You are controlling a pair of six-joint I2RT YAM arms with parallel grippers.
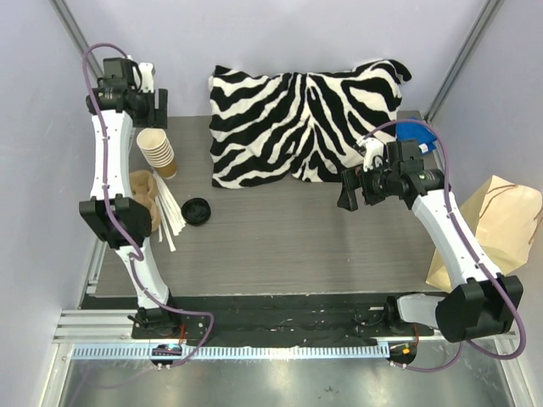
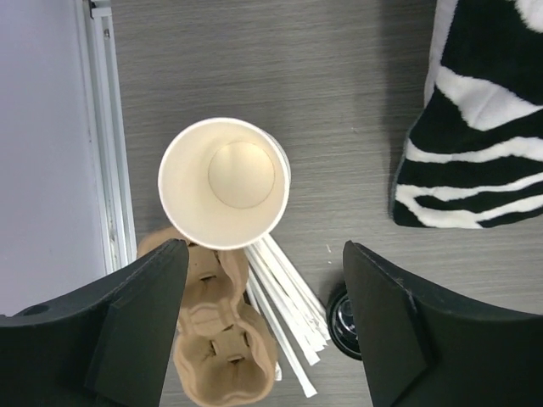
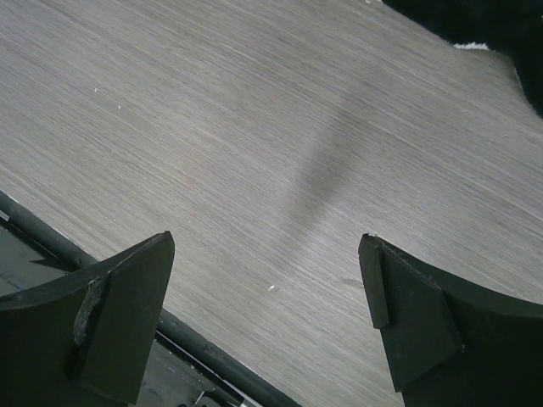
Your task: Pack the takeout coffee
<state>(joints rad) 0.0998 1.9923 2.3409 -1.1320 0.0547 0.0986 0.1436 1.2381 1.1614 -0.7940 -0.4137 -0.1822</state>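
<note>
The takeout coffee is not in view in any frame. A stack of unlidded, mostly white cups (image 1: 157, 151) stands at the back left, and in the left wrist view I look straight down into the top cup (image 2: 225, 182). My left gripper (image 1: 159, 106) hangs above and just behind the stack, open, with nothing between its fingers (image 2: 265, 254). A loose black lid (image 1: 197, 210) lies on the table right of the stack and shows partly behind my right finger (image 2: 344, 318). My right gripper (image 1: 346, 191) hovers open over bare table (image 3: 267, 246). A brown paper bag (image 1: 509, 225) lies at the table's right edge.
A zebra-print pillow (image 1: 305, 123) covers the back middle, its corner also in the left wrist view (image 2: 484, 127). A brown pulp cup carrier (image 1: 144, 191) (image 2: 216, 339) and white wrapped straws (image 1: 170, 216) (image 2: 284, 305) lie near the cups. A blue object (image 1: 416, 136) sits behind the right arm.
</note>
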